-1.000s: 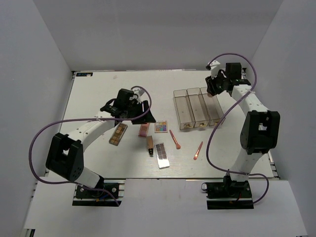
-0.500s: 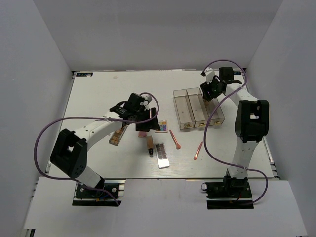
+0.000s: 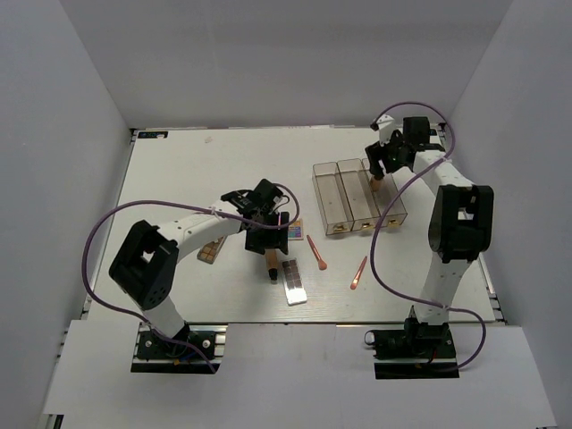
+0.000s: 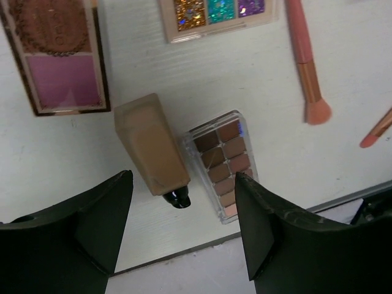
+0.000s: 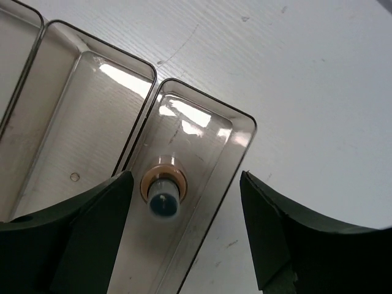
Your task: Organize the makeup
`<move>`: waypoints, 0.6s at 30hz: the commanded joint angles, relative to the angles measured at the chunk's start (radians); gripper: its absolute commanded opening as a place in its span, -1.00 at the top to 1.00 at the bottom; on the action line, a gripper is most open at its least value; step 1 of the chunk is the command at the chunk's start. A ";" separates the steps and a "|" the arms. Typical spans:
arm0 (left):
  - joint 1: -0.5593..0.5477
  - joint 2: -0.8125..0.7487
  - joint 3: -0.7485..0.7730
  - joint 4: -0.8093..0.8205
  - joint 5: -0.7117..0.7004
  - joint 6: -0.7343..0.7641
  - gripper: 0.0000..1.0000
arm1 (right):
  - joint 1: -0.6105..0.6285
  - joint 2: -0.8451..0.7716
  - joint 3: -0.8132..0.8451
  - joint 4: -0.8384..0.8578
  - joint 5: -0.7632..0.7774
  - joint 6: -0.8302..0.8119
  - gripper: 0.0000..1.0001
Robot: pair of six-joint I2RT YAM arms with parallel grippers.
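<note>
- Shifted since a second ago: left gripper (image 4: 184, 187), swung right and toward the near edge, now over the tan bottle (image 4: 152, 147); right gripper (image 5: 184, 179), pulled in over the clear box (image 5: 202, 131).
- Hidden stuff: pink palette (image 4: 64, 61) lost under the left gripper in the top view, only visible from the wrist cam and clipped at the top there.
- Brown palette (image 3: 210, 253) half covered by the left arm (image 3: 179, 231).
- Multicoloured palette (image 4: 217, 13) cut off by the top edge of the wrist shot.
- Left jaws wide apart, nothing gripped, bottle lying flat on the table (image 3: 170, 179) below the gap.
- Bottle's long axis running far-to-near, a bit skewed, black cap at the near end.
- Clear-cased brown palette (image 4: 222, 165) just right of the bottle, lined up almost parallel. Can't tell whether touching down by the cap.
- First brush (image 4: 306, 61) right of the palettes, bristles toward the near edge, handle cut off in the wrist view.
- Second brush (image 4: 375, 131) barely peeking in at the right edge of the wrist view, lying diagonal in the top view, well apart from the bottle.
- Right jaws spread wide too, holding nothing.
- Tan tube (image 5: 162, 193) seen end-on inside the box's right-end compartment, toward its far end. Actual lean hard to judge from either view.
</note>
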 commanded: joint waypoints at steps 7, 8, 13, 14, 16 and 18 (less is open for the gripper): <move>-0.050 0.081 0.079 -0.105 -0.168 -0.075 -0.45 | -0.028 -0.266 -0.120 0.147 0.013 0.129 -0.56; -0.050 0.093 0.090 -0.106 -0.176 -0.077 -0.41 | -0.030 -0.277 -0.124 0.149 0.008 0.140 -0.55; -0.070 0.173 0.136 -0.140 -0.237 -0.090 -0.21 | -0.030 -0.340 -0.173 0.160 -0.030 0.166 -0.55; -0.070 0.176 0.144 -0.143 -0.242 -0.090 -0.12 | -0.027 -0.346 -0.183 0.160 -0.035 0.166 -0.55; -0.070 0.176 0.148 -0.146 -0.248 -0.095 0.02 | -0.027 -0.366 -0.207 0.160 -0.042 0.170 -0.55; -0.070 0.161 0.153 -0.149 -0.243 -0.097 0.24 | -0.030 -0.386 -0.235 0.163 -0.045 0.176 -0.55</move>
